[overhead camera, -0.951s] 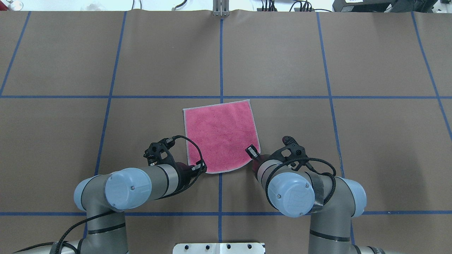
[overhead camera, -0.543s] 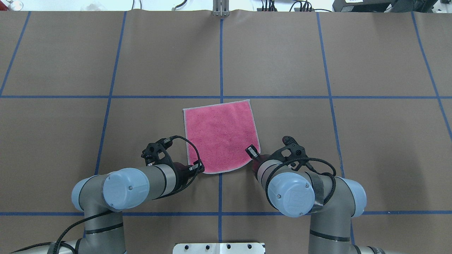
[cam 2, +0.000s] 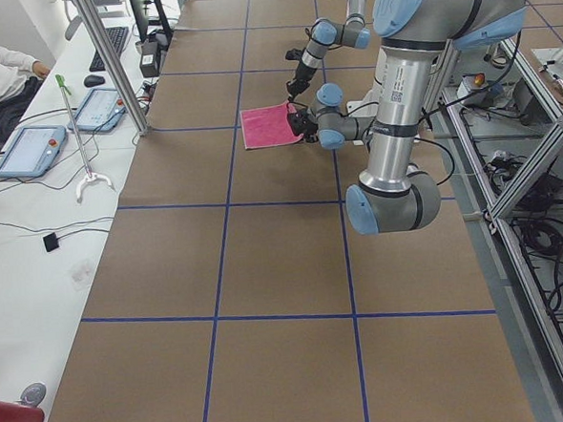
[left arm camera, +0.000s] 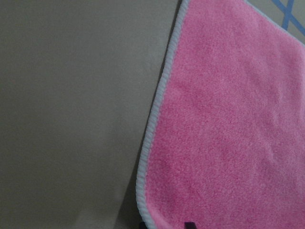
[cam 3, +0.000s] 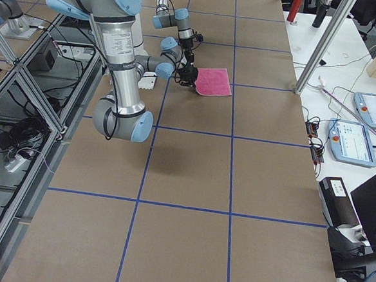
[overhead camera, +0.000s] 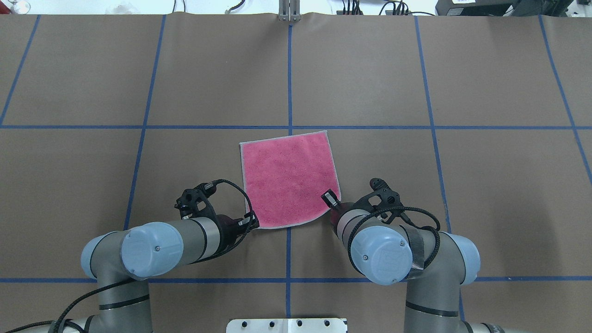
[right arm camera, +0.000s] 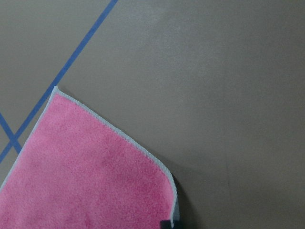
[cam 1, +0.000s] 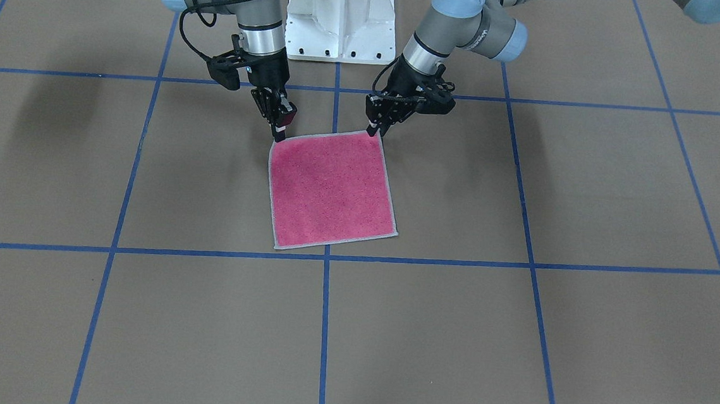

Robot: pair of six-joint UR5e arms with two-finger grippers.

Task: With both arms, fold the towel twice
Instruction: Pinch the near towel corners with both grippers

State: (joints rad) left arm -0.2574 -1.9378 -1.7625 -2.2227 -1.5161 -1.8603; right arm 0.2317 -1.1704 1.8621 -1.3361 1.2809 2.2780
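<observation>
The towel [overhead camera: 289, 180] lies flat on the brown table, pink side up, its light grey edge showing all round; it also shows in the front view [cam 1: 329, 187]. My left gripper [overhead camera: 252, 222] is down at the towel's near-left corner. In the left wrist view two fingertips [left arm camera: 143, 224] stand apart on either side of that corner, so it is open. My right gripper [overhead camera: 330, 200] is at the near-right corner. In the right wrist view its tip [right arm camera: 167, 223] sits right on the corner of the towel [right arm camera: 86, 171], shut on it.
The table is covered in brown paper with blue tape grid lines [overhead camera: 289, 83]. The white pedestal base [cam 1: 341, 17] stands just behind the grippers. A bench with tablets [cam 2: 29, 150] and a thin stand [cam 2: 76, 137] runs along the far side.
My left arm has shifted slightly to the left, and its gripper is still at the towel's near-left corner. The right arm and the towel have not moved.
</observation>
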